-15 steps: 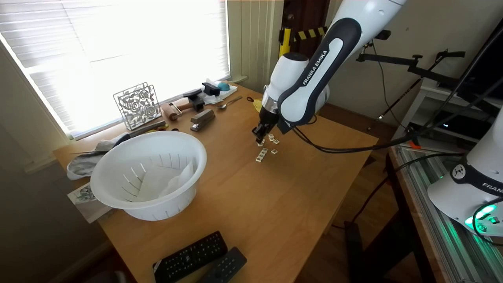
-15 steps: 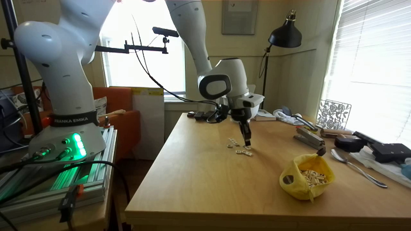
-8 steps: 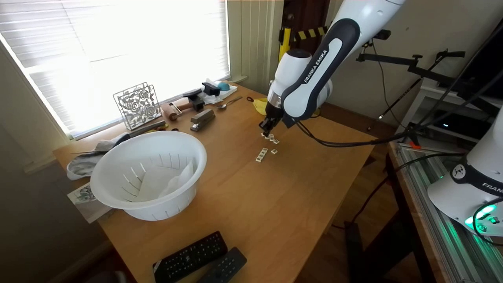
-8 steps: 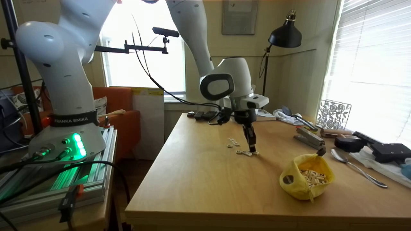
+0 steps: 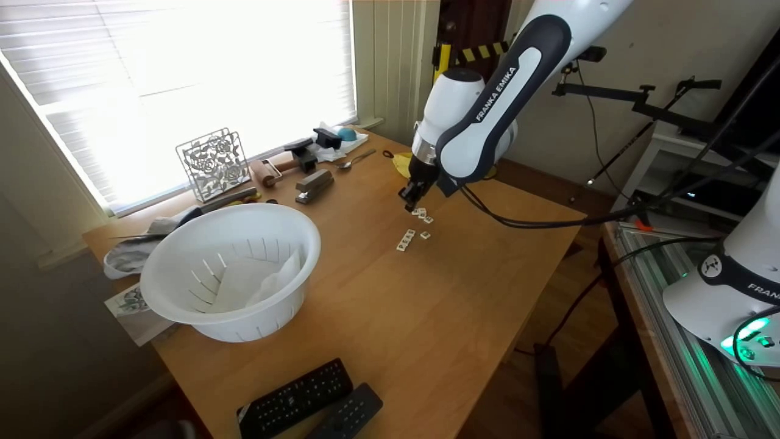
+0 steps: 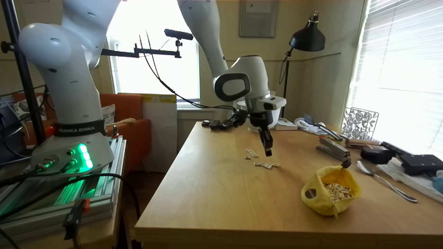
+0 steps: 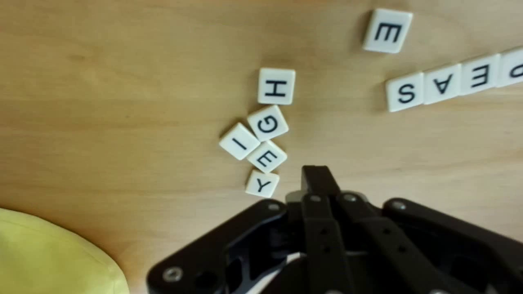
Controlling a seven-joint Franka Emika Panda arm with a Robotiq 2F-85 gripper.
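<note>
Five white letter tiles lie in a close cluster on the surface just ahead of my gripper, the Y nearest to it. My wrist view lets me read them as H, G, I, E and Y; in both exterior views they are too small for that. My fingers are pressed together, nothing visible between them, and an exterior view shows what my wrist view cannot: their tips hang above the surface. Farther out come one separate E tile and a row of four tiles, S, A, E and P; the wrist view cuts off the P, while both exterior views take in the whole row. Of one yellow pouch my wrist view catches only an edge; in an exterior view it stands open, holding a heap of more tiles, too jumbled to count. Beyond it, both exterior views show one stapler and one spoon. In an exterior view I find one white colander and, near it, two black remotes. Farthest off, an exterior view holds one black lamp.
</note>
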